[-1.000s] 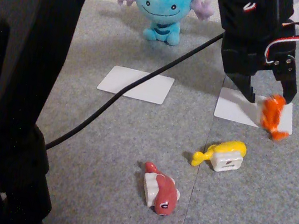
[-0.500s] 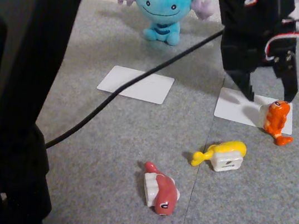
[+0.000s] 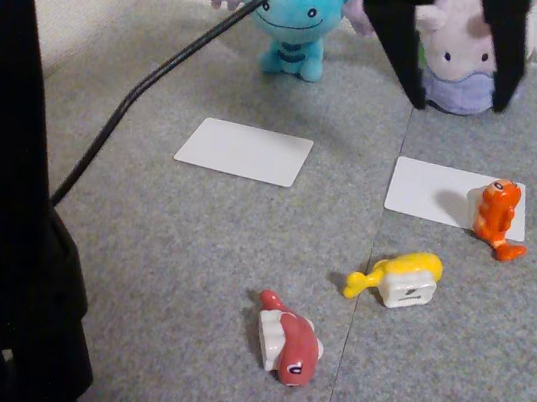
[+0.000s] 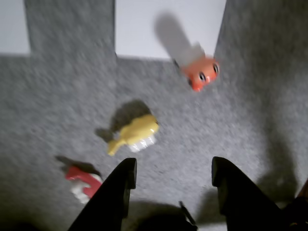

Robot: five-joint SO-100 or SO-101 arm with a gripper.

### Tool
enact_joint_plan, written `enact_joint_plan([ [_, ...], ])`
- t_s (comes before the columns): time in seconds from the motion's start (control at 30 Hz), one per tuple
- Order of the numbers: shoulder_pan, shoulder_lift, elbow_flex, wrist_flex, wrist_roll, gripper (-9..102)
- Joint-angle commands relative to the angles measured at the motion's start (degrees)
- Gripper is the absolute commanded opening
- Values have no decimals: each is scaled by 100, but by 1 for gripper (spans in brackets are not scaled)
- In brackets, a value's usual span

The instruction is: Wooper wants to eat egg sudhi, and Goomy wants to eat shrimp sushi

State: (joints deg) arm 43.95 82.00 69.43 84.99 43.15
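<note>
Shrimp sushi (image 3: 494, 215) stands at the right edge of the white card (image 3: 432, 192) below Goomy (image 3: 458, 63), upper right of the fixed view, apparently served. The gripper (image 3: 459, 93) hangs above, jaws apart and empty. Egg sudhi (image 3: 402, 277) lies lower right on open carpet, reachable; Wooper (image 3: 295, 13) waits top centre.
</note>
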Motion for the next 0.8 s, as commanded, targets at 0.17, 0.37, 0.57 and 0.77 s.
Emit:
enact_joint_plan([
  [0.17, 923, -185, -246, -527, -958, 18],
  [0.37, 809, -1283, -290, -1591, -1072, 18],
  [0.57, 413, -1749, -308, -2013, -1011, 7],
  [0.77, 70, -1793, -308, -2039, -984, 6],
])
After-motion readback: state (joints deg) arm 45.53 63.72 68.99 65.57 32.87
